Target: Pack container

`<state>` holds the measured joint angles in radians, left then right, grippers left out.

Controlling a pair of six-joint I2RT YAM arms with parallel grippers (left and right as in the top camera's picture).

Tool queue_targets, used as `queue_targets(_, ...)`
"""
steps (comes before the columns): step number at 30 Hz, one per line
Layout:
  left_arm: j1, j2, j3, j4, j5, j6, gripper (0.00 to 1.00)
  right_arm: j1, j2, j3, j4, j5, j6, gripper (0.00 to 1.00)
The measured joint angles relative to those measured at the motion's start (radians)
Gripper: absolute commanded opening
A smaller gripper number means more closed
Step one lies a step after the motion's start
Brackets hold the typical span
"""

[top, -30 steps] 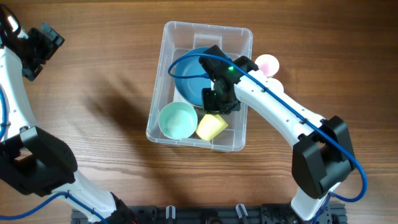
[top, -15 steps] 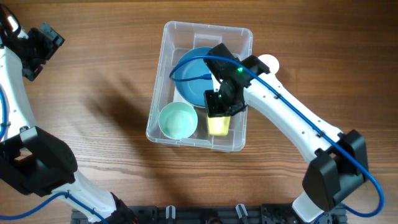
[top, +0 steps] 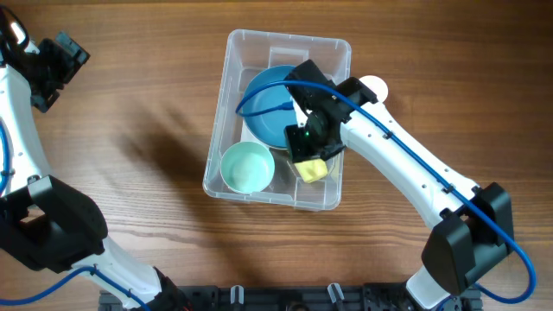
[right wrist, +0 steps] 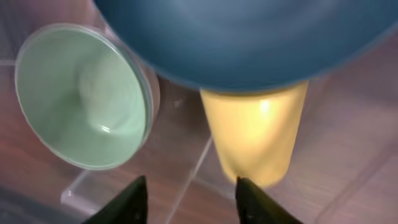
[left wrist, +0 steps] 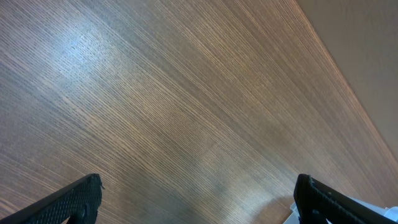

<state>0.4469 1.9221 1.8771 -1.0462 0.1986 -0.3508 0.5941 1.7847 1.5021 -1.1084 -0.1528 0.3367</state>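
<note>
Since half a second ago the right gripper (right wrist: 189, 202) has risen a little above the yellow cup (top: 314, 171) in the container. The container sits on the wooden surface (top: 155, 173) with its opening upward and its long axis running from the robot's side to the far side. Inside it, a blue bowl (top: 263, 112) fills the far half, a mint bowl (top: 247, 167) sits in the near left corner, and the cup lies in the near right corner, between the mint bowl and the container's right wall, one end tucked under the blue bowl's rim. The right jaws are spread just above the cup, with nothing between them. A pale round thing (top: 373, 86) lies just outside the container's right wall, partly hidden by the arm. Left of the container is broad bare wood, and the left gripper (left wrist: 196, 199) hangs over it well apart from the container, jaws spread.
</note>
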Motion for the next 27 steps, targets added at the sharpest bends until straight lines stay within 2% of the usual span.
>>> queue_targets(4, 0.000, 0.000, 0.000, 0.000, 0.000, 0.000, 1.00, 0.000, 0.000, -0.009, 0.082, 0.020, -0.077, 0.64)
queue_targets(7, 0.000, 0.000, 0.000, 0.000, 0.000, 0.000, 1.00, 0.000, 0.006, -0.015, 0.120, 0.027, -0.192, 0.68)
queue_targets(9, 0.000, 0.000, 0.000, 0.000, 0.000, 0.000, 1.00, 0.000, 0.023, -0.015, 0.151, 0.030, -0.300, 0.72)
queue_targets(14, 0.000, 0.000, 0.000, 0.000, 0.000, 0.000, 1.00, 0.000, 0.079, -0.017, 0.158, 0.031, -0.565, 0.73)
queue_targets(17, 0.000, 0.000, 0.000, 0.000, 0.000, 0.000, 1.00, -0.005, 0.101, -0.019, 0.148, 0.031, -0.700, 0.71)
queue_targets(20, 0.000, 0.000, 0.000, 0.000, 0.000, 0.000, 1.00, -0.025, 0.110, -0.021, 0.131, 0.031, -0.779, 0.63)
queue_targets(23, 0.000, 0.000, 0.000, 0.000, 0.000, 0.000, 1.00, -0.054, 0.111, -0.021, 0.098, 0.034, -0.820, 0.54)
queue_targets(27, 0.000, 0.000, 0.000, 0.000, 0.000, 0.000, 1.00, -0.072, 0.111, -0.021, 0.035, 0.042, -0.848, 0.52)
